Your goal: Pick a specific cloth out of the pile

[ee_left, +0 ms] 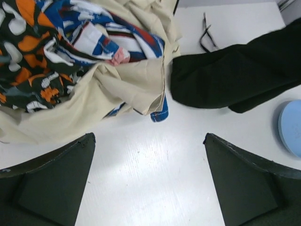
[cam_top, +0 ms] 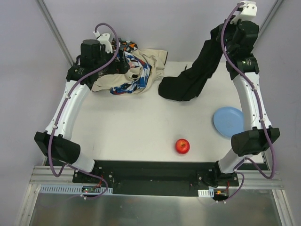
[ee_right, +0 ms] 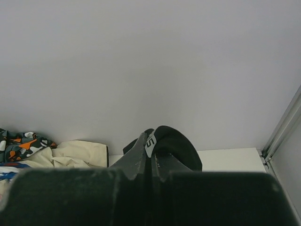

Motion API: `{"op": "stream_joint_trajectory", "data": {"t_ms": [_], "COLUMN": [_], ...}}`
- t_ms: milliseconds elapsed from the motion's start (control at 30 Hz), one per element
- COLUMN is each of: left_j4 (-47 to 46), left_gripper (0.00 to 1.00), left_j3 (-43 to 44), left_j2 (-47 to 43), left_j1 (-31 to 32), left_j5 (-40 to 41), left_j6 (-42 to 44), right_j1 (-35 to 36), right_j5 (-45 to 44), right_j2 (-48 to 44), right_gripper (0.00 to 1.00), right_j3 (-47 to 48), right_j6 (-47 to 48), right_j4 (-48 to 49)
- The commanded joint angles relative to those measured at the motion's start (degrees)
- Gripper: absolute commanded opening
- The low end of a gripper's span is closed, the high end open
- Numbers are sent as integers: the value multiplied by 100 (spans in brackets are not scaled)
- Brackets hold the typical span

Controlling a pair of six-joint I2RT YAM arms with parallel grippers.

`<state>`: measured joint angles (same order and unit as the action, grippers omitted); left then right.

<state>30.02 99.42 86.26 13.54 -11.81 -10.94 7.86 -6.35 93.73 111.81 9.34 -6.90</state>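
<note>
One soft black cloth hangs pinched in right gripper; left gripper wide.

A white counter stands within plain pale grey walls, evenly lit, with only soft shadows. Slanted aluminium struts rise at the far corners. A slotted aluminium rail and a shiny metal sheet line the near edge.
</note>
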Motion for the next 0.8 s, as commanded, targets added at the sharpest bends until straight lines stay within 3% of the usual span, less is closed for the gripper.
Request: {"op": "stream_joint_trajectory", "data": {"t_ms": [0,200,300,533,700,767], "left_j4": [-5,-321,-672,-1060,-1068,-1068], "left_gripper": [99,99,99,99,99,99], "left_j3": [-396,-1247,-1941,-3550,-4342,-4597], "left_j2": [-74,-512,-969,-1945,-2455,-2648], "left_j1": [52,149,166,166,166,166], "left_j5": [74,338,408,934,1076,1076], "left_j6": [-452,-795,-1015,-1612,-1912,-1982], "right_j1": [-126,-223,-250,-346,-496,-513], "right_j5": [160,449,835,1285,1373,1504], "right_j2": [188,847,980,1015,1269,1445], "right_gripper": [0,1,0,0,2,10], "right_j3": [385,737,405,-2176,-3892,-4061], "right_j6": [-196,-266,-616,-1820,-2893,-2991], "right_j4": [857,839,847,1313,2165,2193]}}
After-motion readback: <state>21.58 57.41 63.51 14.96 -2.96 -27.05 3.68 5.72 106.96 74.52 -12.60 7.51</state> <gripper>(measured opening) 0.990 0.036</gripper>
